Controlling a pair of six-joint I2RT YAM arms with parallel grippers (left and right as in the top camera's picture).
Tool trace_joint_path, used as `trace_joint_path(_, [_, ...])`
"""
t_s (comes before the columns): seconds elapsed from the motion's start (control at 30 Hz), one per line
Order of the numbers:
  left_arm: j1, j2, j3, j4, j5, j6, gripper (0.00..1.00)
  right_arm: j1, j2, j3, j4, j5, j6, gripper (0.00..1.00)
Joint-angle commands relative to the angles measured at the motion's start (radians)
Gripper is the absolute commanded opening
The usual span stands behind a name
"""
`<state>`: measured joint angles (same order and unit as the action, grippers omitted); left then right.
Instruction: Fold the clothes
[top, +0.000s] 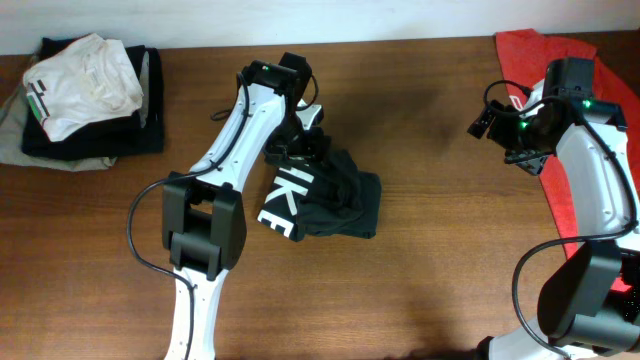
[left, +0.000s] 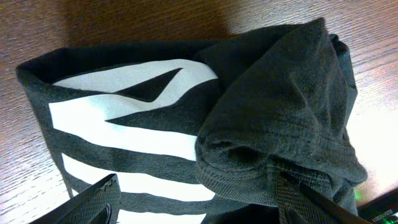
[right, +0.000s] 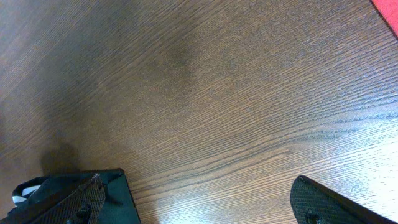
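Brown wood-grain tabletop (top: 430, 260) carries three lots of cloth and two arms. One black T-shirt (top: 340, 205) lies bunched near the middle of the tabletop, and part of its white lettering (top: 282, 200) shows on the side toward the left edge. A rumpled sleeve is heaped over the letters. The left gripper (top: 300, 145) hangs over the shirt's far end; its two fingers (left: 93, 202) stand wide apart, one over the letters and one over the heaped sleeve, clamping nothing. The right gripper (right: 198, 190) hovers over bare wood toward the right edge, jaws spread wide and empty. One red T-shirt (top: 530, 50) lies along the right edge. At the far left corner one white folded garment (top: 85, 80) rests on a dark garment (top: 100, 145).
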<state>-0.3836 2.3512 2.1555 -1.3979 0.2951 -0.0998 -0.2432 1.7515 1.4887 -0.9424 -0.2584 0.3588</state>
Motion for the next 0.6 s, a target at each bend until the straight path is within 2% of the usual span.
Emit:
trace_joint_path(0.0, [-0.014,0.007,-0.008,0.005,0.077,-0.003,0.77,0.0,0.003,0.004,0.0,0.009,-0.002,0.99])
trace_joint_path(0.1, [-0.056,0.007,-0.008,0.022,0.098,-0.005,0.44,0.0,0.003,0.004,0.0,0.009,-0.002,0.99])
trace_joint_path(0.17, [-0.077,0.007,-0.008,0.022,0.098,-0.005,0.3,0.0,0.003,0.004,0.0,0.009,-0.002,0.99])
trace_joint_path(0.2, [-0.088,0.007,-0.009,0.022,0.098,-0.005,0.13,0.0,0.003,0.004,0.0,0.009,-0.002,0.99])
trace_joint_path(0.23, [-0.096,0.007,-0.01,0.027,0.099,-0.005,0.04,0.0,0.003,0.004,0.0,0.009,-0.002,0.99])
trace_joint_path(0.27, [-0.102,0.007,-0.01,0.033,0.101,-0.005,0.01,0.0,0.003,0.004,0.0,0.009,-0.002,0.99])
trace_joint_path(0.57, [-0.217,0.008,-0.01,0.151,0.109,-0.042,0.01,0.0,0.003,0.004,0.0,0.009,-0.002,0.99])
